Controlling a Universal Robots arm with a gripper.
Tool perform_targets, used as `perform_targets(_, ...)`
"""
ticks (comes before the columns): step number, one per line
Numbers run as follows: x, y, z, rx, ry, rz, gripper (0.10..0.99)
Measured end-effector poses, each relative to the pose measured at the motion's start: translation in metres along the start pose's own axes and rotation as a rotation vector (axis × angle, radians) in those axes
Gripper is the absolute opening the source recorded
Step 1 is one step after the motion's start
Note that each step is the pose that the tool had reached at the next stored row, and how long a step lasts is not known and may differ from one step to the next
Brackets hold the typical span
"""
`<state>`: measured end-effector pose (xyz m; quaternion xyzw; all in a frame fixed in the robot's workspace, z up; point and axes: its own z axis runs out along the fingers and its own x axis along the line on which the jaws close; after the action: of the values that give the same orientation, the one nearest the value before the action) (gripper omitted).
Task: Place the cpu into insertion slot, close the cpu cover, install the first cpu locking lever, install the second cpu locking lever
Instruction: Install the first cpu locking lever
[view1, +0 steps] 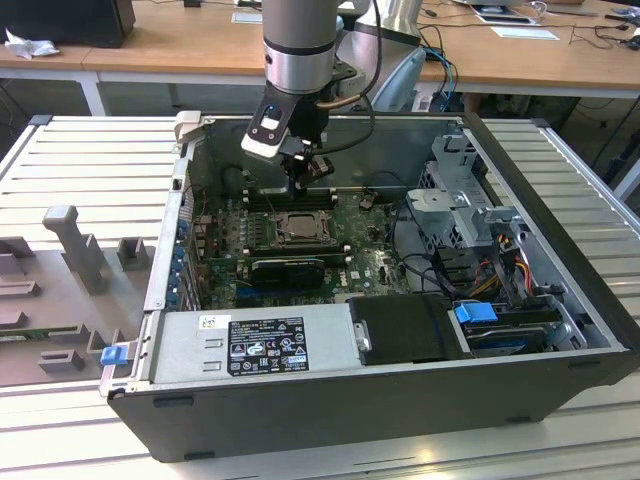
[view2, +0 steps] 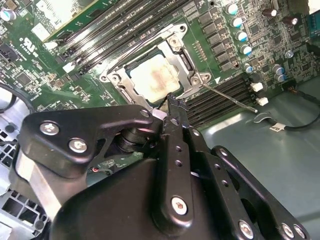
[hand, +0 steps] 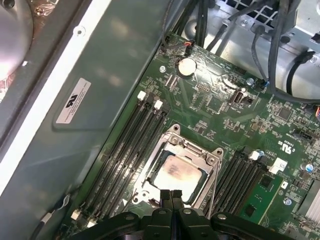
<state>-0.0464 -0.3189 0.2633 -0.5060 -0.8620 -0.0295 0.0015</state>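
Just beside the cpu cover (hand: 197, 150), jaws together, black memory slots (hand: 125, 155) on either side

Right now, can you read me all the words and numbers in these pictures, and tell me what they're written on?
Nothing here is clear enough to quote.
Black label on the grey power supply: print too small.
Small white sticker beside it: too small.
White sticker on the case wall: blurred.
White marks printed on the green board: blurred.
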Motion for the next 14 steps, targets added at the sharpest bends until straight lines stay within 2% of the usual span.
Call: perform_targets(14,0.0000,0.0000,0.0000,0.002,0.0035,-0.072,0.106)
